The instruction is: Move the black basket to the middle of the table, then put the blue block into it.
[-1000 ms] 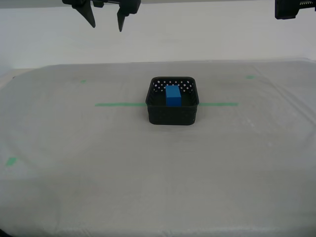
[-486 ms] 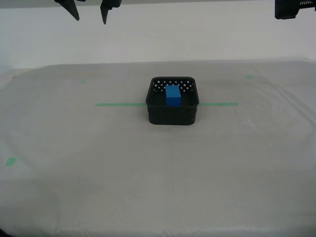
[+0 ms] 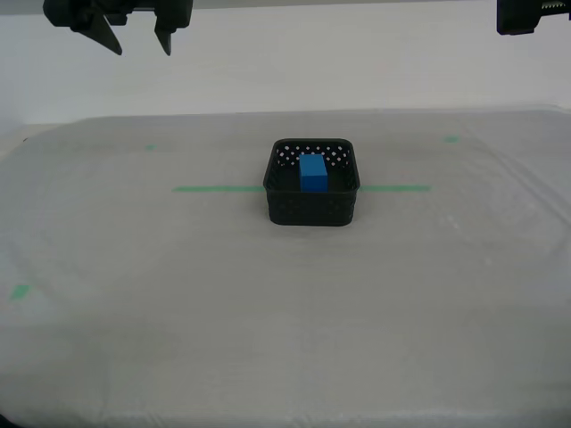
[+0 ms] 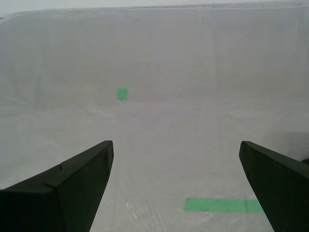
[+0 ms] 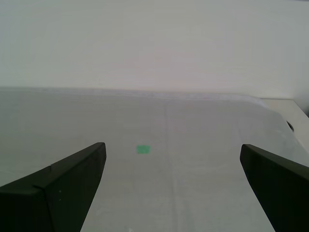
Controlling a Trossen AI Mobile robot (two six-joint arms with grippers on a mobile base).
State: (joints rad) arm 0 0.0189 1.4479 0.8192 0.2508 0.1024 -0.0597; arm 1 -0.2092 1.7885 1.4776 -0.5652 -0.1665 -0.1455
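Blue block sits upright inside the black basket, which stands mid-table on the green tape line.

My first gripper and my second gripper both have jaws spread wide, holding nothing, over bare table. In the exterior view one open gripper hangs high at the upper left; I can't tell which arm. No readable writing or labels anywhere.

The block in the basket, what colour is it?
Bright blue, clearest in the exterior view.
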